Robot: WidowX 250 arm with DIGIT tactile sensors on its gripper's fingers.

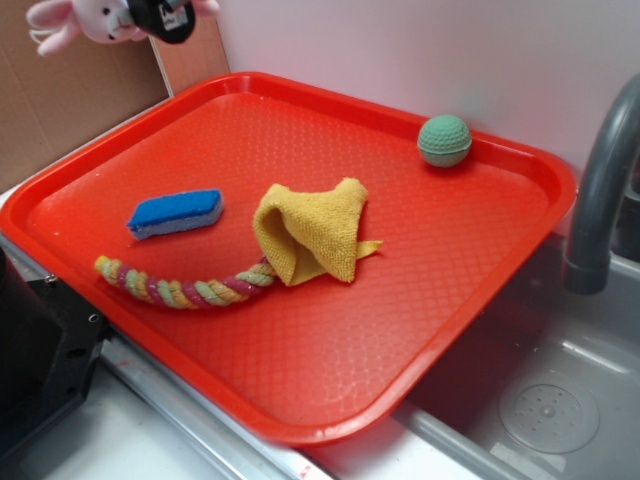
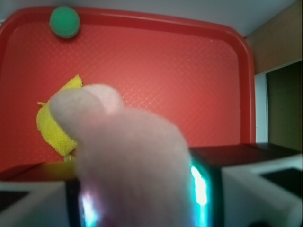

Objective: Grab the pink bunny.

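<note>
Gripper (image 1: 160, 15): seen at the top left of the exterior view, raised above the far left corner of the tray, closed around the pink bunny.
Pink bunny (image 1: 85, 20): held clear of the tray in the jaws; in the wrist view it was seen blurred between the fingers (image 2: 208, 184).
Tray (image 1: 300, 400): red, set beside a sink.
Blue sponge (image 1: 176, 213): laid near the left edge.
Rope toy (image 1: 180, 288): laid just in front of the sponge, one end tucked under the yellow cloth (image 1: 312, 230).
Green ball (image 1: 444, 140): placed by the far right corner.
</note>
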